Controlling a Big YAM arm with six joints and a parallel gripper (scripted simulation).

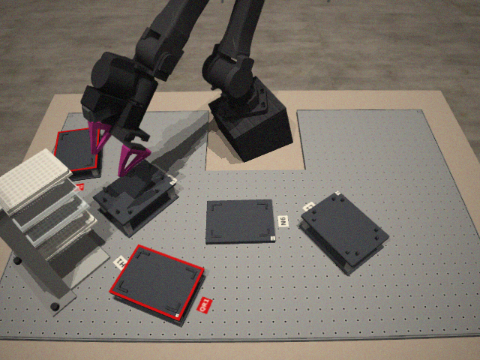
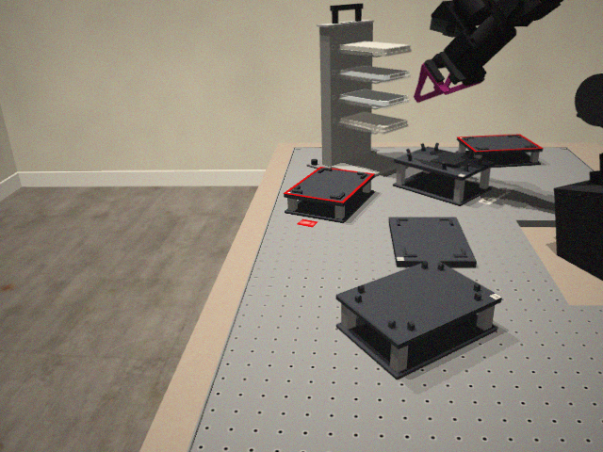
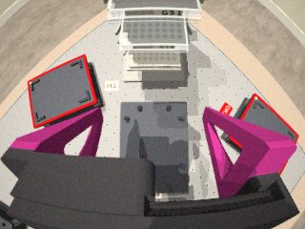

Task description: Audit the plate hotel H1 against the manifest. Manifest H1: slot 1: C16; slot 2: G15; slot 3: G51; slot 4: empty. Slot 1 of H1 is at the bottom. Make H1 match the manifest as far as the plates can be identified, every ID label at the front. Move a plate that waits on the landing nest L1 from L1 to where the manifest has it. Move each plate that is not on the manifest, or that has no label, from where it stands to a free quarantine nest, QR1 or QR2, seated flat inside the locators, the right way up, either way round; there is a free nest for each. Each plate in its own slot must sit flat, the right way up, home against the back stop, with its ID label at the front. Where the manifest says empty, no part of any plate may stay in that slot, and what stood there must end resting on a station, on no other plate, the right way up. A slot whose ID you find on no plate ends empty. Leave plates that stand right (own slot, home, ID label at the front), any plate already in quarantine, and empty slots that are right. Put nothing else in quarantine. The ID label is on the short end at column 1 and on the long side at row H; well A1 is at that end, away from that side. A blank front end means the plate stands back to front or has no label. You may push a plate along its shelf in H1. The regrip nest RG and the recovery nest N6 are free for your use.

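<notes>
Clearly, the gripper (image 2: 440, 83) hung wide open and empty, facing the rack (image 2: 332, 88) with 4 plates. Entering crooked, a finger could have nudged a plate (image 2: 374, 72) off its shelf.

arm (image 1: 163, 50): matte black, rounded joints | base (image 1: 267, 131): black block | fingers (image 1: 130, 157): magenta triangular frames

The dark arm (image 1: 170, 34) reaches out from its block base (image 1: 271, 135) and bends down at the wrist. Its end effector (image 1: 115, 148) hangs in the air, magenta fingers spread fully apart, nothing between them.
</notes>
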